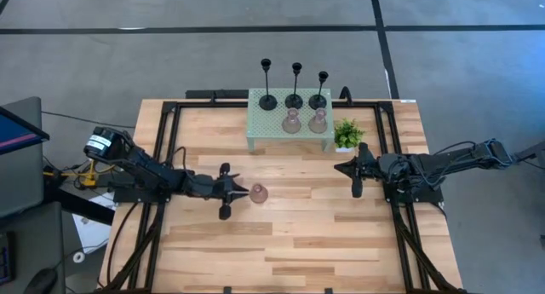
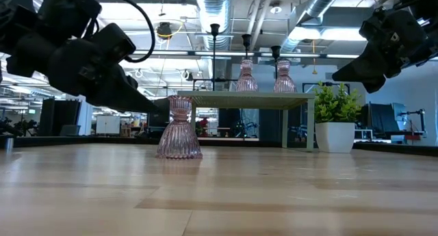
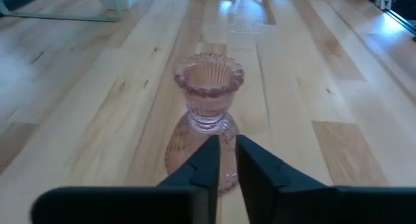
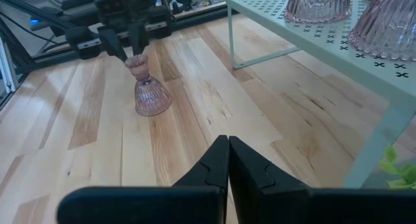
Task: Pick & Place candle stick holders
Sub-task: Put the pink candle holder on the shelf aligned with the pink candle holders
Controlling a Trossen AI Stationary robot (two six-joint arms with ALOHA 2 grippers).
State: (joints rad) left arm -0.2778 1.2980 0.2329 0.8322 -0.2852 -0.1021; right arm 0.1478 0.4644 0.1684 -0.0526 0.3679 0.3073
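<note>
On the pale green mesh stand by the table's far edge, five candle stick holders are set: three black stems and two pink bulbs. One pink holder is left standing mid-table, just before the left gripper, whose jaws are nearly closed and empty. The right gripper, closed and empty, is parked near the right edge.

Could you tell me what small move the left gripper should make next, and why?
Probably open the left gripper a little and ease it forward around the pink holder. That holder stands alone on the table, just ahead of nearly shut fingers, while two pink ones and three black ones are on the green stand. The right gripper waits shut.
</note>
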